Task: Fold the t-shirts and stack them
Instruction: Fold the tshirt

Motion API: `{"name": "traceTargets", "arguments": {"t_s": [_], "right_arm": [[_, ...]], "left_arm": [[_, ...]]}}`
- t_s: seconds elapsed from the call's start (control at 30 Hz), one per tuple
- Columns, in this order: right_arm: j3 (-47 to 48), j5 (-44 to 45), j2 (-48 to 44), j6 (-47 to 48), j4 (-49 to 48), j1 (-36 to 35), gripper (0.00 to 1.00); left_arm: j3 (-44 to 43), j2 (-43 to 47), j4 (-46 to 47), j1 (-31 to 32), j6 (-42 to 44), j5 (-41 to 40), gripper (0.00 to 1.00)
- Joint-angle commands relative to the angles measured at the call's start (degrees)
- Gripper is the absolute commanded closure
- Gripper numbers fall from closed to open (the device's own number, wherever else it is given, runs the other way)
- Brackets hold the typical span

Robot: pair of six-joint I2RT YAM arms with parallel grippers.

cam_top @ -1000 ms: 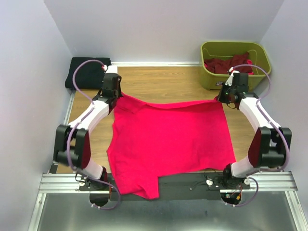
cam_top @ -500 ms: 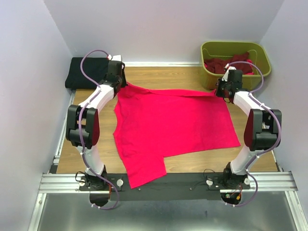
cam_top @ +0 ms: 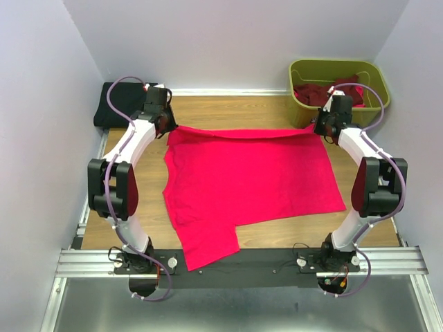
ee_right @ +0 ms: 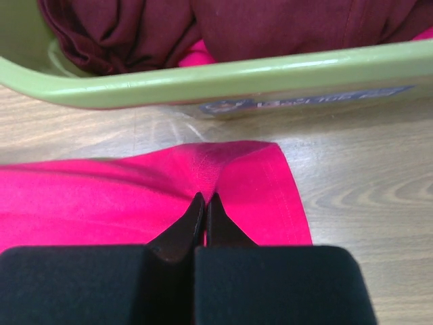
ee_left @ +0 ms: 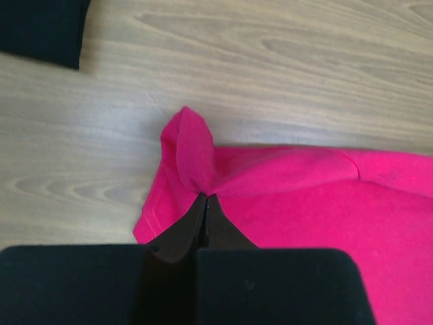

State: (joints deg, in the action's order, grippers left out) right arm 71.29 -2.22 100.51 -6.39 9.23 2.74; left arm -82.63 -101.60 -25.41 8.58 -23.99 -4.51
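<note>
Sprawling pink-red t-shirt (cam_top: 249, 180), far corners pinched

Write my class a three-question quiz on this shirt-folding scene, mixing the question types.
1. True or false: the left gripper and right gripper are each shut on a far corner of the pink t-shirt.
2. Multiple choice: what mostly fills the green tub? A) maroon t-shirts B) towels C) nothing
3. Fill in: the black t-shirt lies just beyond the ___ gripper.

Key: 1 true; 2 A; 3 left.
</note>
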Motion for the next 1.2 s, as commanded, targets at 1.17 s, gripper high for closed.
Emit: {"name": "traceTargets", "arguments": {"t_s": [1.17], "right_arm": [[3.2,6.9,-0.2,-0.2,9.5,1.8,0.99]], "left_arm": [[23.0,24.8,-4.4,-1.6,-13.9,20.9,0.99]]}}
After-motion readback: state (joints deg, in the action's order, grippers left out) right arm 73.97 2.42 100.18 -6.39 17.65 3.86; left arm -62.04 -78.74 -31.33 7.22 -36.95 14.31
